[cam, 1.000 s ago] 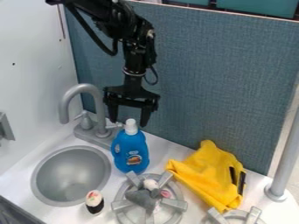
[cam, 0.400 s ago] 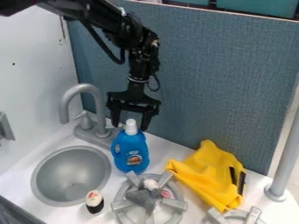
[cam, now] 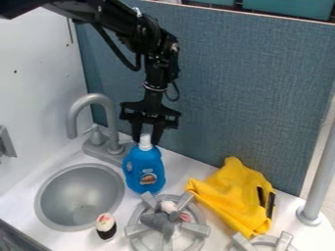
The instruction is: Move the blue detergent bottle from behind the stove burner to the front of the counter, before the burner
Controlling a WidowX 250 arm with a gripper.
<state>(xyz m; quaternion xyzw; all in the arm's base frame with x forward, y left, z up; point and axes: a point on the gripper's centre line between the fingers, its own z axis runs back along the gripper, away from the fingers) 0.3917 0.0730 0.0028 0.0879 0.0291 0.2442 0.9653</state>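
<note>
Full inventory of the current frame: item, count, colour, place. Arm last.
Bottle: 1, blue, white cap, right of sink
Sink: 1, grey, left
Faucet: 1, grey, behind sink
Sushi-like piece: 1, black and white, pinkish top, beside sink
Burners: 2, grey, front centre and front right
Lumpy item: 1, grey, on centre burner
Cloth: 1, yellow, black strips, right
Pole: 1, grey, right edge
Panel: 1, blue-grey, back
Bins: 2, teal, top right
Counter: 1, white, beneath
Arm: 1, black, from upper left
Gripper: 1, black, closed around bottle's cap
</note>
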